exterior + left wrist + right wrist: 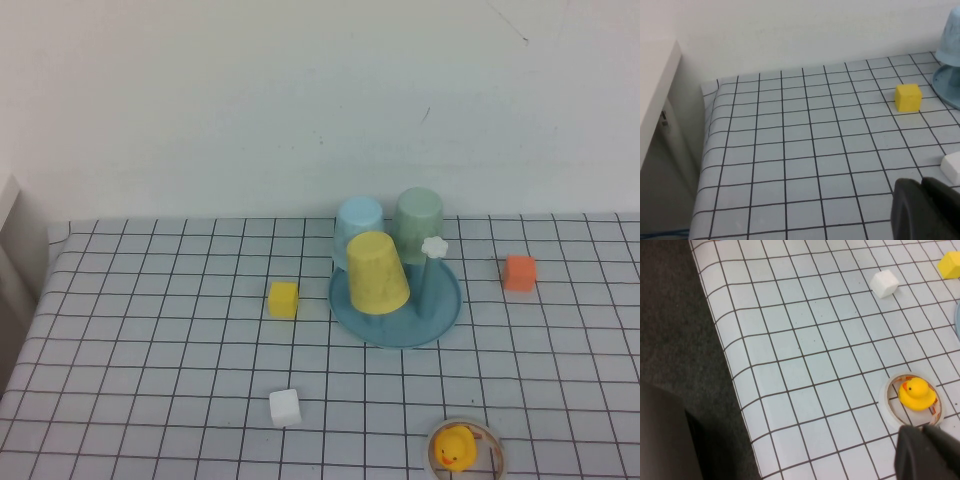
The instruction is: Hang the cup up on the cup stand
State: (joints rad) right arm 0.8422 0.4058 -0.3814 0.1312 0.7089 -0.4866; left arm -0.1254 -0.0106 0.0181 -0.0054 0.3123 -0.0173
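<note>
The yellow cup [377,272] stands upside down over a peg on the blue cup stand [400,328], at its front. A light blue cup [358,222] and a pale green cup [417,222] sit upside down on the stand behind it. One free peg with a white flower knob [434,246] stands to the yellow cup's right. Neither arm shows in the high view. My left gripper [921,184] is shut and empty, held well above the height of the table top. My right gripper [925,430] is shut and empty, near the table's front edge.
A yellow cube [283,299] lies left of the stand, a white cube [285,407] in front of it, an orange cube [519,272] to the right. A yellow duck [454,447] sits inside a tape ring [888,399] at the front edge.
</note>
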